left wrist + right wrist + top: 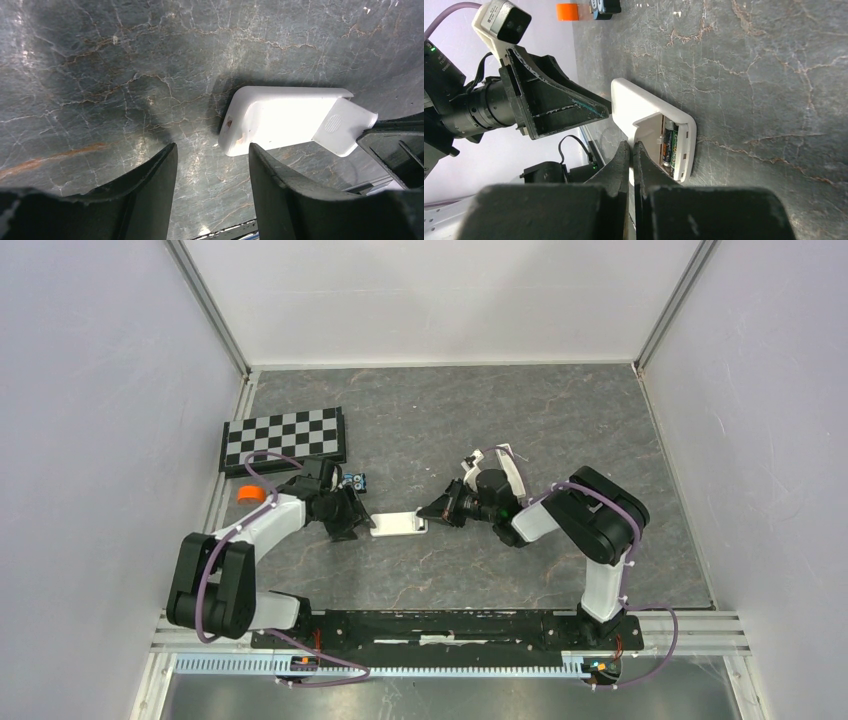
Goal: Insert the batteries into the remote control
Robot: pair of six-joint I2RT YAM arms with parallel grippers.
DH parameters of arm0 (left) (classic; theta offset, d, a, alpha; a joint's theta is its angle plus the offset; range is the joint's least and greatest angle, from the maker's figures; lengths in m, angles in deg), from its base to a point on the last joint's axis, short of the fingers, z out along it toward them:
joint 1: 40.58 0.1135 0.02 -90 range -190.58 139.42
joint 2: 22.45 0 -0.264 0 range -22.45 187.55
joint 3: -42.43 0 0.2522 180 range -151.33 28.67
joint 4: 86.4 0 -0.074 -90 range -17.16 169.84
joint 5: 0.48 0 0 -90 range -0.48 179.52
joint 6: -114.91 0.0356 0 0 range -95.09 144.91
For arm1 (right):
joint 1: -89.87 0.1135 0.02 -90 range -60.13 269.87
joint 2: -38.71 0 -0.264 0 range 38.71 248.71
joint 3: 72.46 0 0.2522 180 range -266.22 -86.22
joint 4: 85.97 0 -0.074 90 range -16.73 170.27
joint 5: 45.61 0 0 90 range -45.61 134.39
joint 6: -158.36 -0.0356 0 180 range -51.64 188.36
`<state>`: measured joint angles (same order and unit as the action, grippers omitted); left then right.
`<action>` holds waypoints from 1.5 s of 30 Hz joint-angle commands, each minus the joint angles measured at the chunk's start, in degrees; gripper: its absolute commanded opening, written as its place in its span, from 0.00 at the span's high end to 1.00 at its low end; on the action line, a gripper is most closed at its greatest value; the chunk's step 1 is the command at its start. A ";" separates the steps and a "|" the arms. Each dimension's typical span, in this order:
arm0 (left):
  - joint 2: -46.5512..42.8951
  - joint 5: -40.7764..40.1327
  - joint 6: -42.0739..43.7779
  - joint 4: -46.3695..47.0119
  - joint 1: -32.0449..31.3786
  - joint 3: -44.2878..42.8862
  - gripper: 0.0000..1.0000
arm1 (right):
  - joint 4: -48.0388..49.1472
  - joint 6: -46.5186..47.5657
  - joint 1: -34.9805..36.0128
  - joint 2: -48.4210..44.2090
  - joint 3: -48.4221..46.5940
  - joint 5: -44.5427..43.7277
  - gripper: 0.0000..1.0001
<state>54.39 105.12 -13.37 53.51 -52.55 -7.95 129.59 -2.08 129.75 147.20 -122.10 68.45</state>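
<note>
Nearing completion, as judged: batteries [670, 145] seen seated in open bay of remote [634, 100], laid on table [500, 420] between arms; count unclear. Cover [345, 132] tilted, not yet shut; closing judged left. Right gripper [631, 149] pressed together, holding cover by its edge. Left gripper [212, 152] spread, nothing held, near remote's other end.

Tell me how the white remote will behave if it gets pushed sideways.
The remote looks rigid, smooth plastic lying flat on the table, so it would likely slide, not tip or roll. Its open compartment shows a battery, which might shake loose.
</note>
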 commanded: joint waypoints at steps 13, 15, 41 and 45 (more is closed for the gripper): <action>2.05 0.24 1.18 2.24 0.28 -1.83 0.42 | 6.76 -0.34 0.11 -2.57 0.55 -0.87 1.00; 2.27 0.31 1.18 2.24 0.28 -1.97 0.42 | 6.75 -0.18 0.11 -1.82 0.38 -0.35 1.00; 3.93 2.22 1.11 3.73 0.23 -2.21 0.46 | 5.86 0.19 0.11 2.96 0.08 1.49 1.00; 4.16 2.44 1.08 3.83 0.21 -2.23 0.46 | 5.16 -1.16 0.05 2.96 1.19 1.94 0.97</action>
<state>57.78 106.62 -13.39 55.85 -52.55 -8.69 135.51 -2.58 129.73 149.16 -121.66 69.91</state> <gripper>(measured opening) 0.540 0.017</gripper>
